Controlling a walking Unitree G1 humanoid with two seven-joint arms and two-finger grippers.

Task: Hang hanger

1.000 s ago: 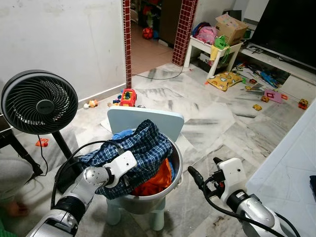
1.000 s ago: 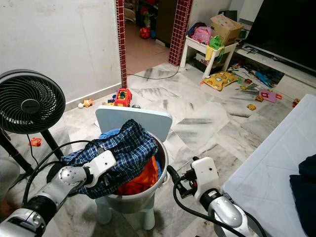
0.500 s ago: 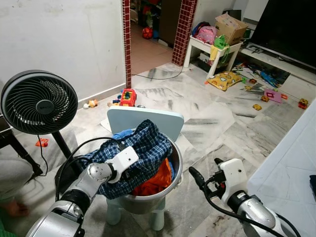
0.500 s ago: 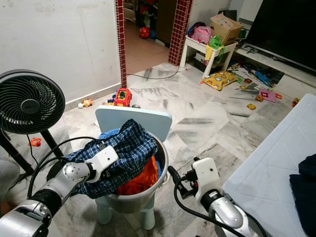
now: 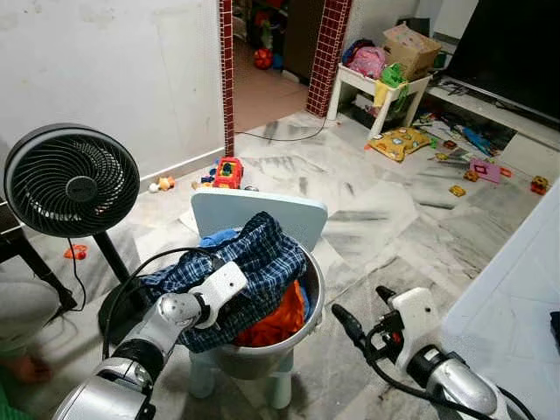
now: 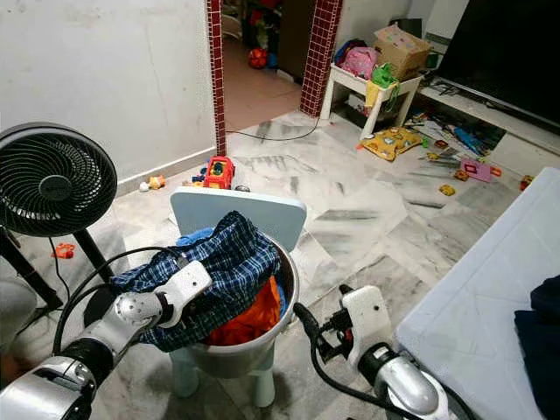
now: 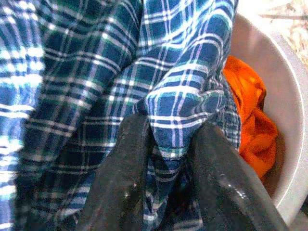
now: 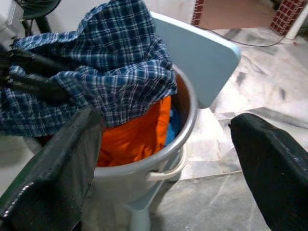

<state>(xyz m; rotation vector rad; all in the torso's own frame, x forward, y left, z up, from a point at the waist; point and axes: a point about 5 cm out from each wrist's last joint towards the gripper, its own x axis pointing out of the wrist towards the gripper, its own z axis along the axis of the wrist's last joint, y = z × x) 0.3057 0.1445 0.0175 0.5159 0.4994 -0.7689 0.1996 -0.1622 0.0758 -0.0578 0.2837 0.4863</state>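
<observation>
Marble floor [image 5: 367, 219], grey-veined, toys scattered toward the far right. White wall at left; red-tiled doorway [image 5: 226, 52] behind.

Far left: black fan [image 5: 68, 182] on a stand, its cable running along the floor.

Left gripper [image 7: 168, 159] reaches into the laundry. In the left wrist view its two fingers [image 7: 120, 187] are pinched on a fold of blue plaid shirt [image 5: 249, 262], cloth bunched between them.

Centre: grey basin [image 5: 308, 302] sits on a small pale blue chair [image 5: 258, 214], chair back rising behind the basin. Plaid shirt is heaped on top and drapes over the basin's left rim. Orange cloth [image 5: 278, 322] lies under it, on the right side of the basin.

Hanger: cannot be made out in any view.

Right of basin: right gripper [image 5: 363, 311] hangs above the floor, near the basin, not touching it. Fingers [image 8: 272, 168] spread wide, nothing between them.

Far right: white table [image 6: 490, 289] edge, with dark cloth [image 6: 538, 328] on it.
</observation>
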